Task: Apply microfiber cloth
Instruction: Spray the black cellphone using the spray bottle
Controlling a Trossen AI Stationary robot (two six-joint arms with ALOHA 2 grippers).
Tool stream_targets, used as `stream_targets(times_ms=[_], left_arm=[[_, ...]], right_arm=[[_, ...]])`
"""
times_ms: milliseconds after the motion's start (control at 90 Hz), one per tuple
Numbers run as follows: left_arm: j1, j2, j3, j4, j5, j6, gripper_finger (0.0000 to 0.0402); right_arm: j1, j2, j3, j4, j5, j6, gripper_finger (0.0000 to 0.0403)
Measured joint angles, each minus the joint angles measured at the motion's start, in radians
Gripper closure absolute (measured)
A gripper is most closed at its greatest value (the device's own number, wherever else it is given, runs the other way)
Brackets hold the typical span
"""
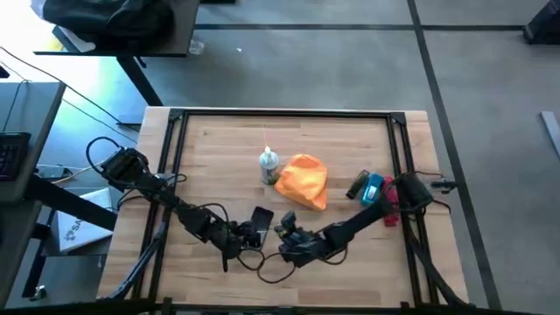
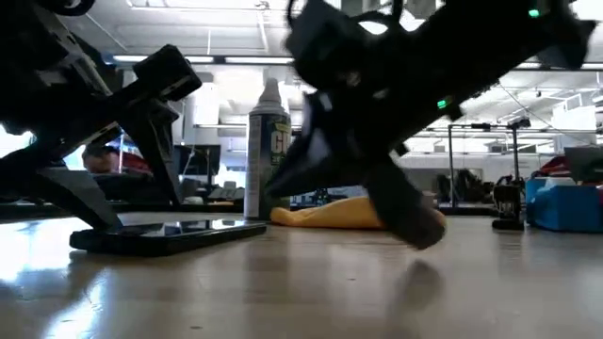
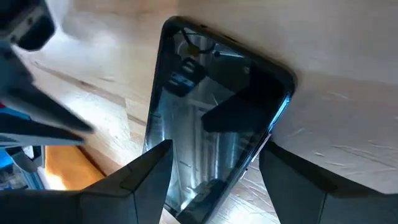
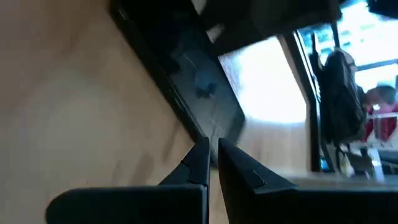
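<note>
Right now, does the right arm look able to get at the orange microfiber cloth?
Probably yes. The right gripper sits closed near the phone, and the microfiber cloth lies uncovered just beyond it on the table. The spray bottle stands beside the cloth, not between, and the left gripper is at the phone.

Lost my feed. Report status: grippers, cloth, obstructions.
Left gripper open, straddling the phone. Right gripper shut, empty, beside the phone. Orange microfiber cloth untouched mid-table, next to the spray bottle. Nothing blocking the cloth.
</note>
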Motion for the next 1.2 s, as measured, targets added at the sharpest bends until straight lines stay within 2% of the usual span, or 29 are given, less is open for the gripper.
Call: stream_targets(times_ms=[122,278,433,544,822,989,1200], left_arm=[[-0.002,0.000,-0.001,0.034,0.014,-0.014,0.0181],[-0.013,0.007,-0.001,0.065,0.019,-0.017,0.0181],[-0.060,0.029,-0.001,0.137,-0.033,0.090,0.0181],[-0.084,0.042,0.007,0.163,-0.059,0.081,0.0181],[-0.104,0.101,0.031,0.172,-0.112,0.031,0.0181],[-0.105,0.133,0.030,0.221,-0.159,0.021,0.0181],[-0.097,0.137,0.029,0.288,-0.164,0.021,0.0181]], right_arm=[[-0.023,0.040,0.071,-0.030,-0.064,-0.001,0.0380],[-0.037,0.057,0.118,-0.096,-0.174,0.010,0.0327],[-0.010,0.044,0.137,-0.205,-0.105,0.007,0.0275],[0.024,0.037,0.151,-0.281,-0.057,0.006,0.0254],[0.064,0.031,0.160,-0.428,-0.017,0.075,0.0245],[0.089,0.037,0.193,-0.481,0.085,0.060,0.0245],[0.111,0.036,0.295,-0.710,0.029,0.133,0.0245]])
